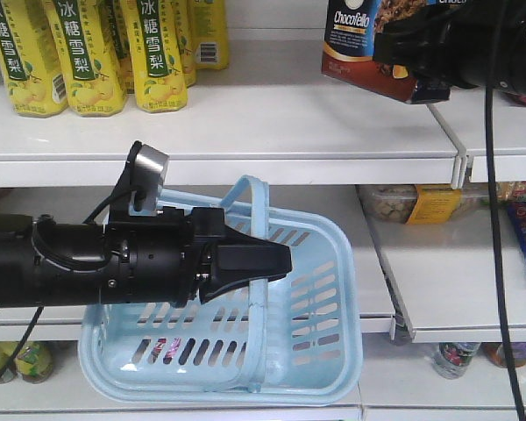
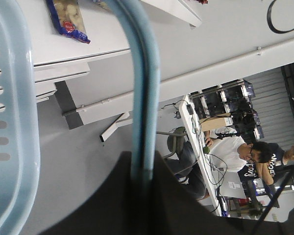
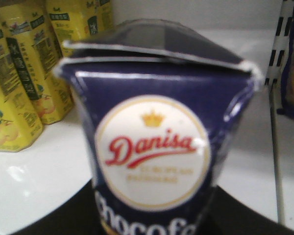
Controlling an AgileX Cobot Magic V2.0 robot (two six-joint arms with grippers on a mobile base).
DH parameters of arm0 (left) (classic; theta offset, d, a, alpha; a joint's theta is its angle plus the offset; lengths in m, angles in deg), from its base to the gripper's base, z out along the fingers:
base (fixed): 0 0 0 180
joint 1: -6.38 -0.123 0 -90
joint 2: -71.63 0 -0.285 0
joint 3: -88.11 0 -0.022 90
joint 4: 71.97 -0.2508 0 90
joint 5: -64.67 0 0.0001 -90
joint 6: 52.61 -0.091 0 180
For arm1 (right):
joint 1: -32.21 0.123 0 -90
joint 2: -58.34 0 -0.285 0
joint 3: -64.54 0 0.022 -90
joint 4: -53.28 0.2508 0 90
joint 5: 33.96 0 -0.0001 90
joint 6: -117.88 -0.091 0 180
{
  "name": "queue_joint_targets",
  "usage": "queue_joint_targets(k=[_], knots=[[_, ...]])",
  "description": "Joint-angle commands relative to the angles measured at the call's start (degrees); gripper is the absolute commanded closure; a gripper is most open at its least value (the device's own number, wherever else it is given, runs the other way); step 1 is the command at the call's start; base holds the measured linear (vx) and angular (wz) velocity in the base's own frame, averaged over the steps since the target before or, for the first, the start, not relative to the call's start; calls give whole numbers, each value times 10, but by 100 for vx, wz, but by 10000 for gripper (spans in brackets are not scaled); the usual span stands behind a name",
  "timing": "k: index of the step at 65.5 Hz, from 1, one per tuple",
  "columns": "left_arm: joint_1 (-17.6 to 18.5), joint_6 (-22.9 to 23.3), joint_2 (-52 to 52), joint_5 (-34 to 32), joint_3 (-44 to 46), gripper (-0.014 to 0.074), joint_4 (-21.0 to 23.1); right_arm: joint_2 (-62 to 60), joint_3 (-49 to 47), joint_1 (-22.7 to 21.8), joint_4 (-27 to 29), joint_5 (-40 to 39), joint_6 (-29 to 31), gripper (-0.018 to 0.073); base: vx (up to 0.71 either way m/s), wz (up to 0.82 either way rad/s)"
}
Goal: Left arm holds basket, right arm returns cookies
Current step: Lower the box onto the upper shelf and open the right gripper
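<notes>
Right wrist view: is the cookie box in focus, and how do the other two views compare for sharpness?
Right wrist view: the cookie box fills the frame, soft and blurred, though "Danisa" is legible. Front view: sharp, evenly lit; the yellow bottles' labels read clearly. Left wrist view: the basket handle near the lens looks soft, the room behind clearer.

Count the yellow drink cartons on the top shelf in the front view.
3 yellow cartons stand side by side in the front row at the left end of the top shelf. More stand behind, mostly hidden, one showing a barcode, so the total is higher.
</notes>
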Motion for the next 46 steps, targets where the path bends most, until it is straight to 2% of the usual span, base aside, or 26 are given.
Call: queue_joint_targets(k=[1,16,26,37,46], knots=[[1,-4,20,24,21,603,52,2,-22,-10,-23,-106,2,373,0,0],[1,-4,20,24,21,603,52,46,-22,-72,-17,-138,-11,353,0,0],[1,-4,20,24,21,603,52,72,-22,-70,-22,-145,32,347,0,0],[1,-4,20,24,21,603,52,106,-22,-70,-19,-183,36,329,0,0],[1,-4,20,24,21,603,52,127,-22,-70,-18,-202,36,281,0,0]])
